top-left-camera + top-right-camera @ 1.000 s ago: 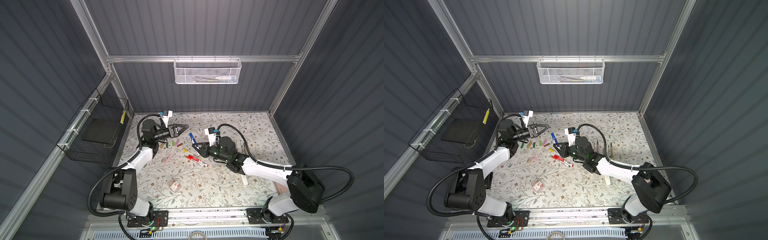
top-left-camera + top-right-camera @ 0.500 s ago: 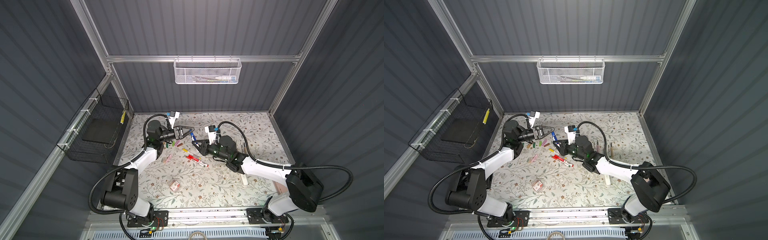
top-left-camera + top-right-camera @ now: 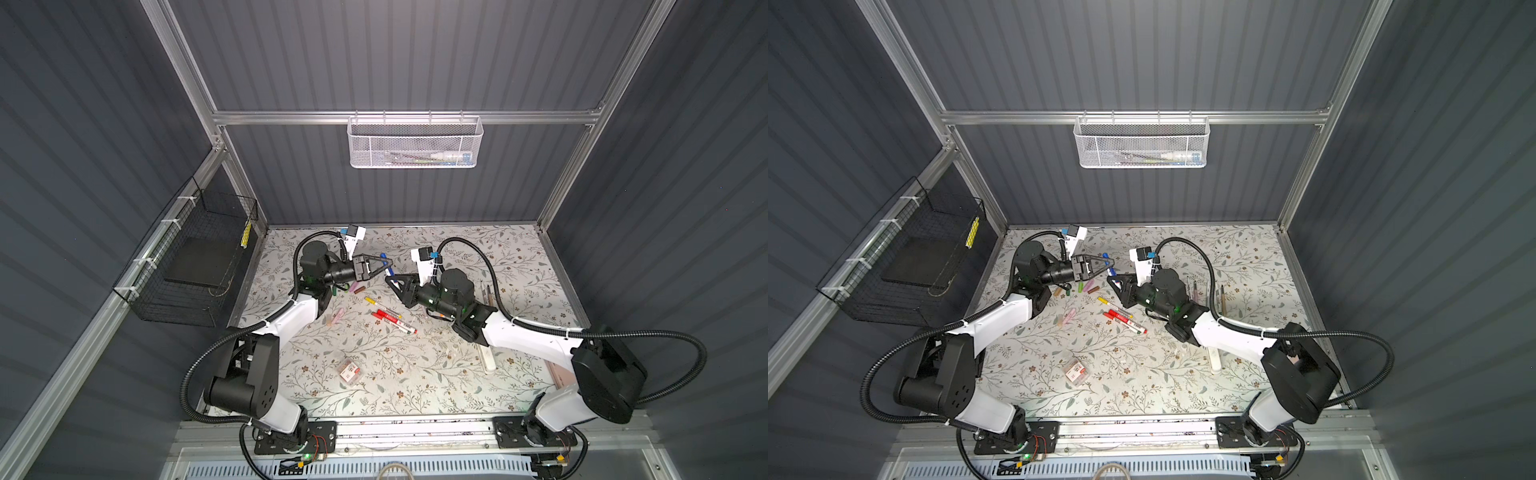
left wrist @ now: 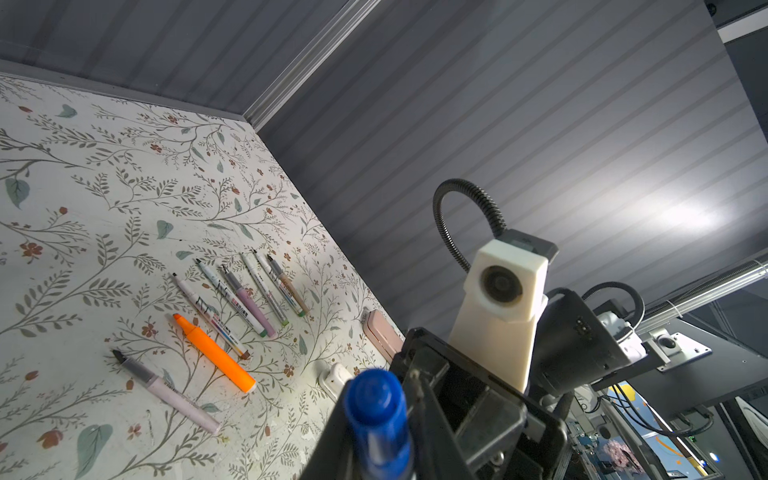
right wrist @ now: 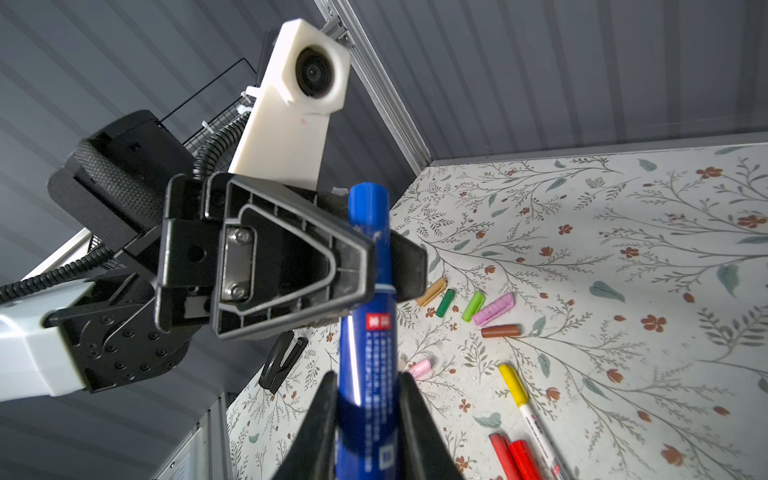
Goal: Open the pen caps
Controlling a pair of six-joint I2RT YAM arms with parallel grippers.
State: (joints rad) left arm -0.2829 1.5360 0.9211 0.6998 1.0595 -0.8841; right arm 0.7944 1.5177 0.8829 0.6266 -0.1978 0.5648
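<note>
**Blue Cap Gripped at Both Ends, Ready for the Pull**

Grey ribbed walls all round, a floral-print desk (image 3: 415,374) below, and both arms leaning in over the middle of it. Nearest the bases, a small red-and-white packet (image 3: 350,371) lies alone. Further in, the red pens (image 3: 388,319) and a yellow pen (image 3: 374,301) lie flat, and they look capped, so there is work left. Just past them a scatter of loose caps (image 5: 473,306) sits by the left arm.

Now the action, up off the desk. The right claw (image 5: 365,386) is clamped on the barrel of the blue pen (image 5: 368,353). The left claw (image 5: 382,266) is pressed together on the blue cap (image 5: 369,216), a finger on each side.

Those fingers sit low on the cap, right at the seam. Whether they overlap the barrel, I can't tell. If they do, the cap won't budge, so the grip wants to be on the cap alone.

My call is a pull straight along the pen's line with no sideways twist. The right arm should hold firm so the barrel doesn't slide.

Far side, uncapped pens (image 4: 249,295) lie in a row. A white mesh basket (image 3: 413,143) hangs on the back wall.
</note>
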